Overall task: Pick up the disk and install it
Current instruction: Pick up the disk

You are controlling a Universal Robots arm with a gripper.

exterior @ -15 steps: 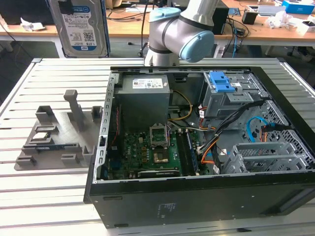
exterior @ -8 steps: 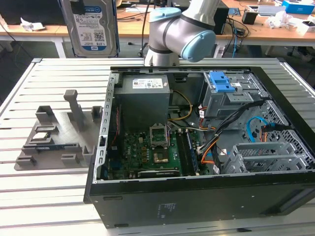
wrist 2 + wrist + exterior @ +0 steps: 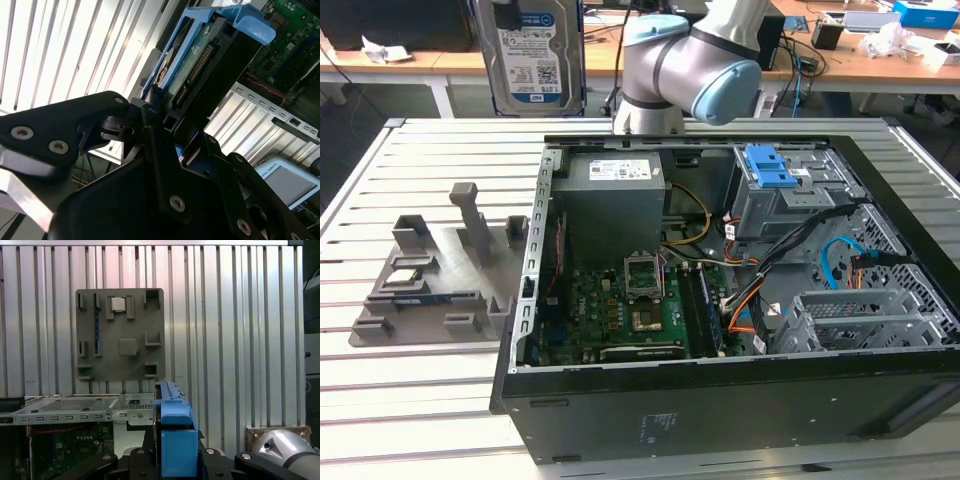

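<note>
One slatted metal table (image 3: pixel 420 410) lay under the gripper (image 3: pixel 176 454) and bore all the rest. Black case (image 3: pixel 720 420), on its side with the lid off, sat below the gripper and toward the exterior view's right of it, well apart. Grey arm (image 3: pixel 690 70) with pale blue caps stood at the case's far wall, just beside the gripper on the exterior view's right.

Inside the case, all well below the gripper:
- grey box (image 3: pixel 610 215) with a white sticker, on the side nearest the gripper
- green board (image 3: pixel 620 300) beyond the box
- grey bay (image 3: pixel 760 215) with a blue latch (image 3: pixel 770 168), farther toward the exterior view's right
- orange, blue and black cables (image 3: pixel 790 250) past the bay

Grey fixture (image 3: pixel 430 285) lay on the table outside the case. In the first wrist view it sat straight ahead of the gripper, with a small square chip (image 3: pixel 118 304) seated in one of its pockets.

The disk (image 3: pixel 535 55) hung upright in the gripper, above the table's far edge. Its labelled face was toward the exterior camera, and it touched neither table nor case.

Gripper state: black fingers (image 3: pixel 150 107) closed in on the disk from both sides, the gap no wider than the disk with its blue rail (image 3: pixel 175 432). In the first wrist view the rail stuck out ahead of the gripper toward the fixture.
</note>
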